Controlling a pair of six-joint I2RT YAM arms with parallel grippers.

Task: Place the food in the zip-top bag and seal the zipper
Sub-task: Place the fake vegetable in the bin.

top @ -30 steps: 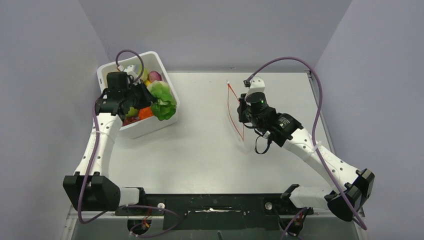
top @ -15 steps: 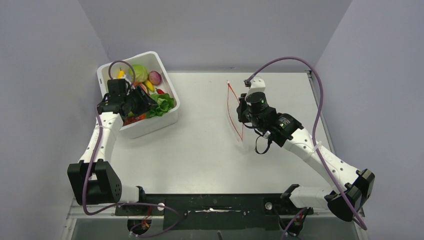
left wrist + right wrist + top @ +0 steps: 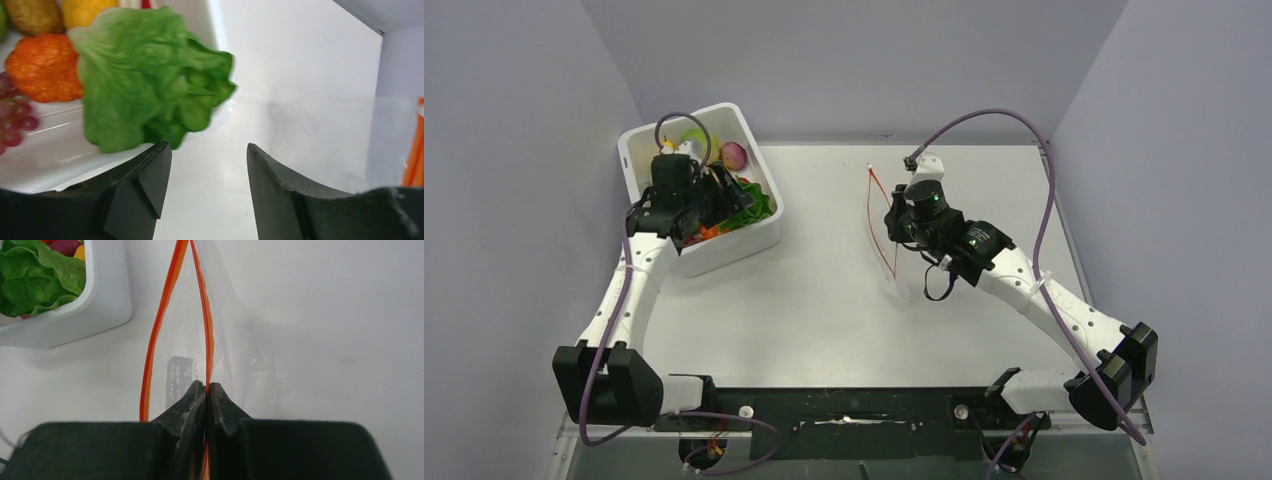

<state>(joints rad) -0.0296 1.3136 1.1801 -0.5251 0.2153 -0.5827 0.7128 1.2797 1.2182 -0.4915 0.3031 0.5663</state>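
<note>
The left pincer (image 3: 206, 150) hangs over the white tub (image 3: 759, 238) at the far left, jaws spread with nothing between them, and the ruffled lettuce (image 3: 145, 75) lies in the tub just past its tips. Well to the right across the tabletop (image 3: 824, 300), the right pincer (image 3: 206, 385) pinches one lip of the zip-top bag (image 3: 240, 345), whose parted mouth runs far to near. The left arm is clearly nearer the food, so I'd say its carry goes rightward.

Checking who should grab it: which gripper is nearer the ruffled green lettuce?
Left. The left gripper hangs open at the white plastic tub, the ruffled green lettuce just ahead of it. The right gripper is across the table, pinching the red-orange strip of the clear plastic bag.
</note>
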